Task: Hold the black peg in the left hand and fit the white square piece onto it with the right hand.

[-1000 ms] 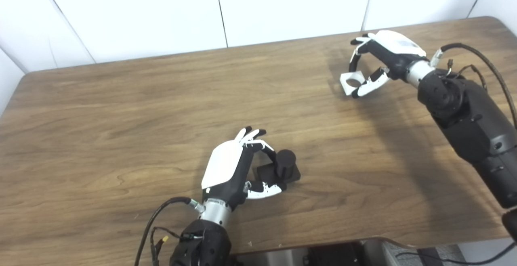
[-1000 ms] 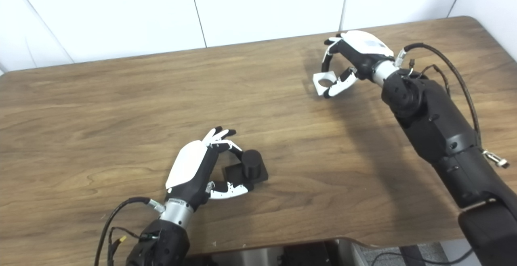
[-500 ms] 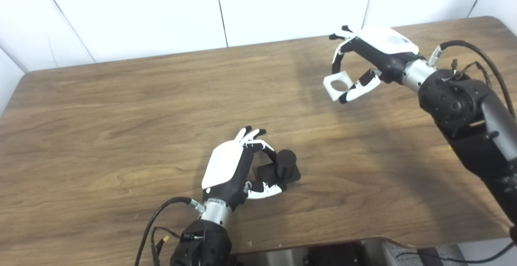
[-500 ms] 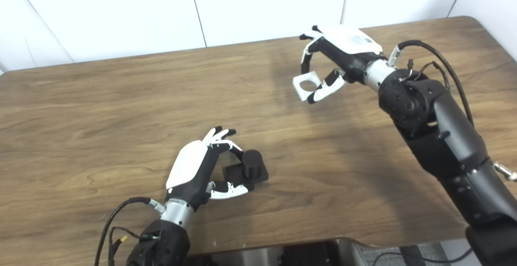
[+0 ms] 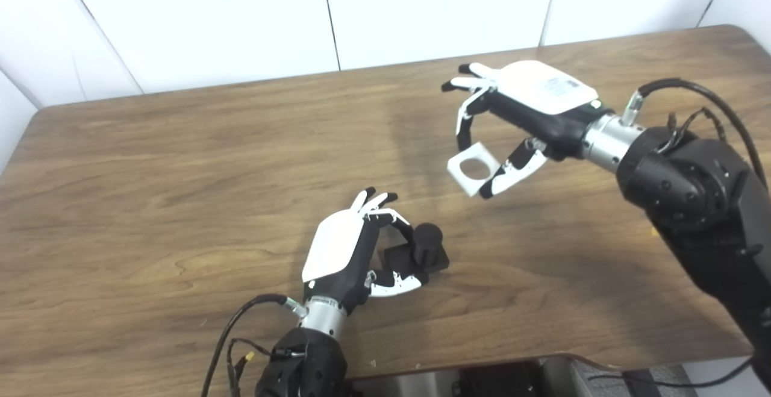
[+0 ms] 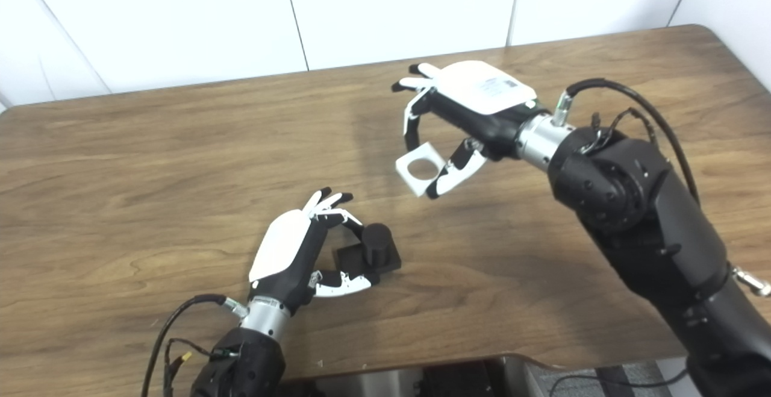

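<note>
**White square airborne, closing on the peg**

The right hand [image 5: 530, 120] pinches the white square piece [image 5: 474, 168] by two opposite sides, hole showing, high above the table [image 5: 150, 162]. The left hand [image 5: 346, 252] grips the black peg [image 5: 426, 243] by its base, standing on the wood. The risk is a thin pinch letting the piece twist and jam on the peg top. Since a second ago, it has travelled from the far corner toward the peg; the left hand hasn't budged.
</note>
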`<state>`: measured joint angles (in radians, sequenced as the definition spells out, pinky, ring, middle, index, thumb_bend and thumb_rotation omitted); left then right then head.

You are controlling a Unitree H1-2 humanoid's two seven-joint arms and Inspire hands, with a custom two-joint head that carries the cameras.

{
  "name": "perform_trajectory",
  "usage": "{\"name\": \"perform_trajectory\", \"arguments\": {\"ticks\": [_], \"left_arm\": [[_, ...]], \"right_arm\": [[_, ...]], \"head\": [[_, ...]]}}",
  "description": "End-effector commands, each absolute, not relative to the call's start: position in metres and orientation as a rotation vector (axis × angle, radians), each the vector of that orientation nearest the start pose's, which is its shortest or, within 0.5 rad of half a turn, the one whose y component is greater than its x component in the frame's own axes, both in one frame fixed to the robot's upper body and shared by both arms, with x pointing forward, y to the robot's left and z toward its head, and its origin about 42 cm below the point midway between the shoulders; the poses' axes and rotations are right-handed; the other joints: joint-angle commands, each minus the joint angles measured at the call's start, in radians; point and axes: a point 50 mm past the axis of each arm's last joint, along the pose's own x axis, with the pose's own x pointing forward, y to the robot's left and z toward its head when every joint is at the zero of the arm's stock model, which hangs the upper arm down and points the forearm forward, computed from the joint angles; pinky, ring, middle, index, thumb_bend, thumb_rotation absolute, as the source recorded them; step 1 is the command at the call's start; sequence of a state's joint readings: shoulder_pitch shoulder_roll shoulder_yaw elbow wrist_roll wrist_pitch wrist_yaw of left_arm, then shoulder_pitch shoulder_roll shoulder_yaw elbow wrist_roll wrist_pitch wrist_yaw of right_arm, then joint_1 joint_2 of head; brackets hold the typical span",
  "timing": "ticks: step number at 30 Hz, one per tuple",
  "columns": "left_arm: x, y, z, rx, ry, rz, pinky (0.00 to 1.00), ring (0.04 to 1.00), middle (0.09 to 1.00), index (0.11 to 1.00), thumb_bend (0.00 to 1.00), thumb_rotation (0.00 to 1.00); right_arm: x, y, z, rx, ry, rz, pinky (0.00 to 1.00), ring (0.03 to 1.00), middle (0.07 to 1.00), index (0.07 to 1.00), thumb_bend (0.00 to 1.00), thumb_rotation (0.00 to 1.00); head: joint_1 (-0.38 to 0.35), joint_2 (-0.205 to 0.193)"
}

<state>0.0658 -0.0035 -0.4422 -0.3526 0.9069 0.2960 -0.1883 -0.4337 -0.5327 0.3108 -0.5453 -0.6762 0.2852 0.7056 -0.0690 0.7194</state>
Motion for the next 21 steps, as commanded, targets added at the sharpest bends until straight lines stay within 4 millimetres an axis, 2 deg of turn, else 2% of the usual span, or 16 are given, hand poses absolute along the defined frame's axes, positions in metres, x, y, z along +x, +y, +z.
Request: {"name": "perform_trajectory", "arguments": {"ticks": [1,4,9,21], "left_arm": [[0.239,0.102,0.156,0.841,-0.095,-0.312,0.82,0.982,0.902,0.493,0.51,0.06],[0.24,0.102,0.155,0.835,-0.09,-0.313,0.84,0.986,0.904,0.493,0.51,0.06],[0.239,0.101,0.155,0.846,-0.098,-0.308,0.99,0.983,0.894,0.493,0.51,0.06],[0.24,0.101,0.156,0.853,-0.102,-0.303,1.0,0.982,0.886,0.492,0.51,0.06]], "right_arm": [[0.315,-0.209,0.327,-1.334,-0.43,0.552,0.96,1.0,0.931,0.493,0.52,0.15],[0.31,-0.203,0.324,-1.331,-0.447,0.571,0.96,1.0,0.928,0.493,0.52,0.15],[0.31,-0.199,0.321,-1.338,-0.46,0.583,0.96,1.0,0.922,0.492,0.52,0.15],[0.307,-0.193,0.315,-1.303,-0.456,0.622,1.0,1.0,0.935,0.492,0.52,0.15]], "head": [[-0.001,0.001],[-0.002,-0.001],[0.0,-0.001],[0.002,0.0]]}}
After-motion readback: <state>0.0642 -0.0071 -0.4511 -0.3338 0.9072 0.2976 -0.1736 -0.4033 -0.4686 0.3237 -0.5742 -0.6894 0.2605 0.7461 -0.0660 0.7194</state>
